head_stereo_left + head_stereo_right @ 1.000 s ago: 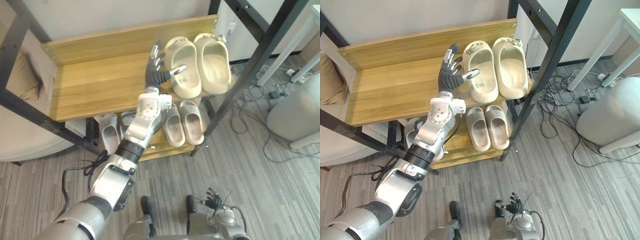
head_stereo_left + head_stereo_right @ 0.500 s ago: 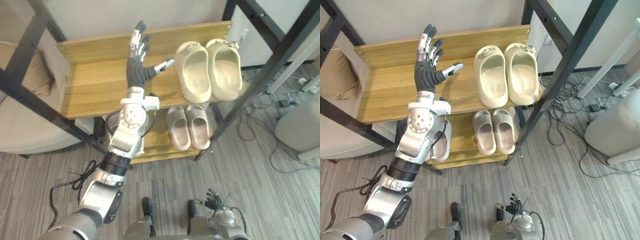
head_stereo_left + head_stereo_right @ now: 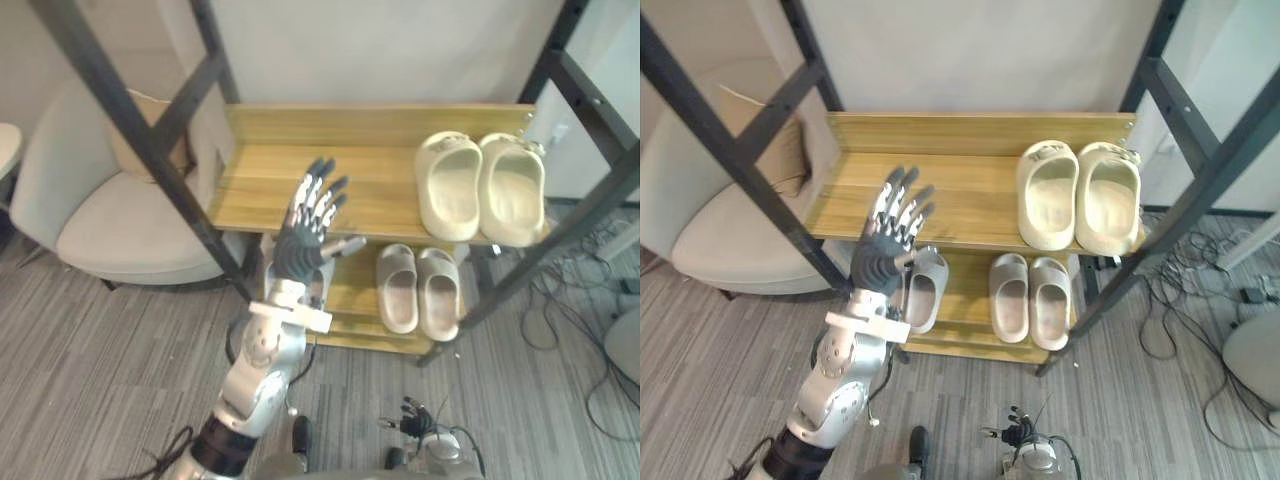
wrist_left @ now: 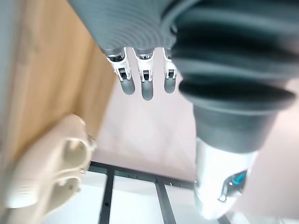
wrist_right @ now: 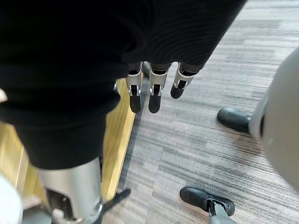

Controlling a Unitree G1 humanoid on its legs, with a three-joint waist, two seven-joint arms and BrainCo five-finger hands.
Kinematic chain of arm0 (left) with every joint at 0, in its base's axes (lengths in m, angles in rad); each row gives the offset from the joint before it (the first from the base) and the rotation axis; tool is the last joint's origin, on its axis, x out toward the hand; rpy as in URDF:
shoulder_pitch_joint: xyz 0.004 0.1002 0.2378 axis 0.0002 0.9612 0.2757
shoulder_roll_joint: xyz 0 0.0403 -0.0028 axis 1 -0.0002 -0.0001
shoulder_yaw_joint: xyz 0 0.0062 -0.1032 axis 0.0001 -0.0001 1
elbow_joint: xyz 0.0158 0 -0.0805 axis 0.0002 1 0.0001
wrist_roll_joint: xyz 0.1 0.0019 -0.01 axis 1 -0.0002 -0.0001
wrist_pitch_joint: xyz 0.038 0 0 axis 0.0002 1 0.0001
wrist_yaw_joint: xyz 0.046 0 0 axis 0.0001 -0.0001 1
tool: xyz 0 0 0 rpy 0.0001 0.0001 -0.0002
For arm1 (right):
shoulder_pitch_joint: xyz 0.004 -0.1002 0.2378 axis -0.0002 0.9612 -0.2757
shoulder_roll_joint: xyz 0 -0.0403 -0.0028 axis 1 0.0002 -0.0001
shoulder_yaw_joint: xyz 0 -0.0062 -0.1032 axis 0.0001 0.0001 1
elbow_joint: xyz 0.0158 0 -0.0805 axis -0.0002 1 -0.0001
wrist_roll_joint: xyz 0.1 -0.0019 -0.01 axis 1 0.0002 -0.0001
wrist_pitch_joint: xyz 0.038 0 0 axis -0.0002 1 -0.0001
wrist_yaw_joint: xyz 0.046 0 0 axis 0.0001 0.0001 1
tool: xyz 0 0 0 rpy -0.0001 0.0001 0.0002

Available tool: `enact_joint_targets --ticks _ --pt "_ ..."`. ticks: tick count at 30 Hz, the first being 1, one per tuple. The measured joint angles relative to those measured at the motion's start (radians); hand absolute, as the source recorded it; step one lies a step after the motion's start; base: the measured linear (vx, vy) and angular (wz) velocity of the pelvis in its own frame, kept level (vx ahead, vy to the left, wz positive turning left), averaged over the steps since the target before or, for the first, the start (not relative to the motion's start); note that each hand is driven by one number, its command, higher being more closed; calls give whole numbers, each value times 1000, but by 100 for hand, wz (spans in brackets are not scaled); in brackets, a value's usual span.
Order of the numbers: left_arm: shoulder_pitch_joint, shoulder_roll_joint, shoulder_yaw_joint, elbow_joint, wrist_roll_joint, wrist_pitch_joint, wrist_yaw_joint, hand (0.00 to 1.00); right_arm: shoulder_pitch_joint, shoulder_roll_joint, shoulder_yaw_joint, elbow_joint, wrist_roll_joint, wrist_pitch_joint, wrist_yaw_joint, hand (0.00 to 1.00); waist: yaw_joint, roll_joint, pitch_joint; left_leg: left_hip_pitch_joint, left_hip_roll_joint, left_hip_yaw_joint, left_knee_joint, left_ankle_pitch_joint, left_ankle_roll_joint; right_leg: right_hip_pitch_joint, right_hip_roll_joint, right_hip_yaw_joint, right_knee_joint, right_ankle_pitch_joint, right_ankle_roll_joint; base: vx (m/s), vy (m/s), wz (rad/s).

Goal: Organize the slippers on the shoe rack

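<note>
The wooden shoe rack stands ahead of the fingers, a pale armchair off to their left. A cream slipper pair sits on the top shelf, well right of the fingertips; a grey pair lies below that. One grey slipper lies just behind the left hand, whose fingers are spread and empty. The right hand hangs relaxed, holding nothing. The robot looks to be done placing; next, the left hand likely must drop toward that lone slipper.

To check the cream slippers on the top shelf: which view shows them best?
Right eye view: both cream slippers show whole. Left eye view shows the same nearer its edge; left wrist view catches part of both.
</note>
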Motion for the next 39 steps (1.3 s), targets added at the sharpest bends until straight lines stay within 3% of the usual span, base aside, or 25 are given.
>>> enact_joint_targets --ticks 4,8,11,16,21,33,38,39 --pt "153 29 9 84 -10 25 -55 0 12 10 8 0 -21 4 0 0 23 -9 -5 30 -5 -27 0 0 1 41 0 -30 3 -20 2 -14 -14 24" --pt "253 40 40 295 -5 56 -102 0 13 10 14 0 -40 3 0 0 26 -17 -15 33 -2 -47 0 -1 -1 45 2 -51 12 -45 5 -25 -17 13" --pt "270 36 101 502 66 66 -108 0 27 17 13 6 -50 3 1 0 30 -36 -26 36 -1 -58 0 -3 -4 53 2 -61 18 -52 7 -5 -15 12" --pt "259 26 242 840 250 67 -84 0 41 35 -4 5 -79 -8 1 0 28 -64 -43 58 -3 -57 0 -11 -11 73 2 -63 21 -58 0 0 0 0" --pt "204 -11 346 1089 399 69 -12 0 48 37 -18 4 -80 -22 -1 0 30 -69 -42 74 -5 -58 0 -16 -12 87 0 -62 29 -69 2 2 -6 2" --pt "149 -37 397 1200 443 68 53 0 34 38 -48 16 -89 -26 -22 0 23 -62 -29 107 1 -17 -1 -33 -14 83 0 -10 61 -80 2 -3 -1 -11" --pt "134 -31 400 1210 442 70 60 0 22 38 -46 17 -115 -26 -23 0 22 -75 -11 103 -18 -25 5 -49 -11 12 -43 4 213 -163 8 -14 2 1" --pt "119 -23 398 1214 442 72 62 0 11 38 -46 16 -116 -25 -23 0 22 -85 9 94 -30 -44 7 -46 -8 -17 -59 62 312 -200 -1 -22 -31 36"
